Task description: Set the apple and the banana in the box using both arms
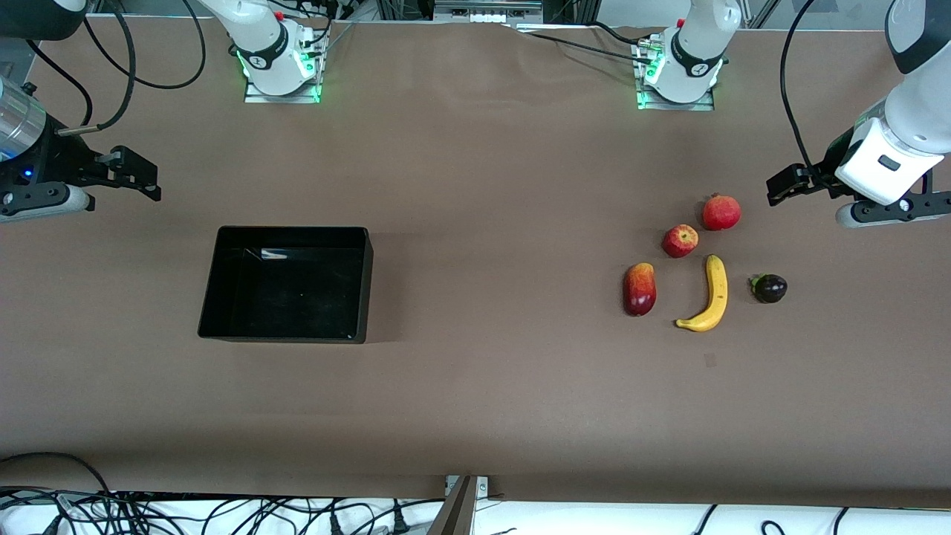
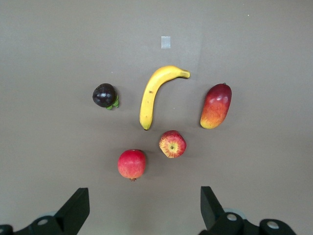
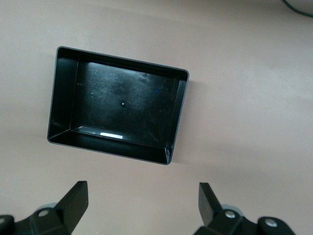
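The apple (image 1: pixel 680 241) lies on the brown table in a cluster of fruit toward the left arm's end, and shows in the left wrist view (image 2: pixel 172 144). The banana (image 1: pixel 712 295) lies beside it, nearer to the front camera, also in the left wrist view (image 2: pixel 154 93). The black box (image 1: pixel 293 230) stands empty toward the right arm's end and shows in the right wrist view (image 3: pixel 122 61). My left gripper (image 1: pixel 789 186) (image 2: pixel 144 208) is open and empty, over bare table beside the cluster. My right gripper (image 1: pixel 141 177) (image 3: pixel 142 203) is open and empty, over bare table beside the box.
A plain red round fruit (image 1: pixel 721 212) (image 2: pixel 132 164) lies beside the apple, farther from the front camera. A red-yellow mango (image 1: pixel 640 288) (image 2: pixel 215 105) and a dark purple fruit (image 1: pixel 770 287) (image 2: pixel 105 95) flank the banana. A small tape patch (image 2: pixel 166 42) marks the table.
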### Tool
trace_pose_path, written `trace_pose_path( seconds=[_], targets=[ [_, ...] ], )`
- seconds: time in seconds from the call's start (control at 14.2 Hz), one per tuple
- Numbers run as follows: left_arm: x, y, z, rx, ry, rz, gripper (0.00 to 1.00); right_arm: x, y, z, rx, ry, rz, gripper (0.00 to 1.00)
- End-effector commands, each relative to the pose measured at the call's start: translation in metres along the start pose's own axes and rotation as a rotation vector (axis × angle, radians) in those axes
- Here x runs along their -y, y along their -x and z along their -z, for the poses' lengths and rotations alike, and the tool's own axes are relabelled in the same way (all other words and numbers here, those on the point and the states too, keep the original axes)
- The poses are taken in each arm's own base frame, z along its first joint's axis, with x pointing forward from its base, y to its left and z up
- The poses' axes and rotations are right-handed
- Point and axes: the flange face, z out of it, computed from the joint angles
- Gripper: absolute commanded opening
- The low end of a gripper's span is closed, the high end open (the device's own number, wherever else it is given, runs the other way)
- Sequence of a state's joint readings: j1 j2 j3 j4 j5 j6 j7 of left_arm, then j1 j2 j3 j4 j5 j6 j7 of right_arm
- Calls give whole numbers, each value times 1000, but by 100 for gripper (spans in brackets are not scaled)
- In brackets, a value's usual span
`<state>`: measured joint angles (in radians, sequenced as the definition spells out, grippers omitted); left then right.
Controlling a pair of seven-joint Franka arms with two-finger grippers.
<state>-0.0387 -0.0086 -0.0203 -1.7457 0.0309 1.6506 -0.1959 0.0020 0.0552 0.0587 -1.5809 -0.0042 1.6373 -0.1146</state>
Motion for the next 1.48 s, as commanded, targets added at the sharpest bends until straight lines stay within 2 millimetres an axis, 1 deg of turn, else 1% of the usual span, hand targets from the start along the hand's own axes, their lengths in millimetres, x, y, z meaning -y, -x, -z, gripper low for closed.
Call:
trace_pose_path(
  seconds=[0.0, 0.42, 0.56, 0.63, 0.7, 0.85, 0.92, 1.06, 1.2, 1.34, 1.41],
  targets=[
    [0, 5, 9, -1, -25, 4, 100, -1, 0, 5, 10, 13, -9, 100],
    [0, 6, 10, -1, -24, 2, 100, -3, 0, 4, 12, 17, -3, 100],
    [0, 6, 10, 0, -24, 1, 100, -9, 0, -5, 46, 16, -7, 100],
    [0, 6, 10, 0, -24, 4, 100, -20, -1, -15, 71, 12, -4, 100],
    [0, 6, 10, 0, -24, 4, 100, -22, -3, -31, 107, 5, -7, 100],
    [0, 6, 10, 2, -25, 4, 100, -32, -11, -74, 127, 2, -26, 100],
    [0, 6, 10, 2, -25, 4, 100, -42, -13, -101, 135, 1, -44, 100],
    [0, 5, 10, -3, -25, 4, 100, -52, -15, -157, 148, 4, -104, 100],
    [0, 5, 10, -4, -23, 4, 100, -66, -8, -208, 135, 9, -138, 100],
    [0, 5, 9, 0, -24, -1, 100, -71, 3, -261, 78, 15, -152, 100],
    [1, 5, 9, 2, -24, -1, 100, -72, 4, -283, 54, 17, -155, 100]
  ],
)
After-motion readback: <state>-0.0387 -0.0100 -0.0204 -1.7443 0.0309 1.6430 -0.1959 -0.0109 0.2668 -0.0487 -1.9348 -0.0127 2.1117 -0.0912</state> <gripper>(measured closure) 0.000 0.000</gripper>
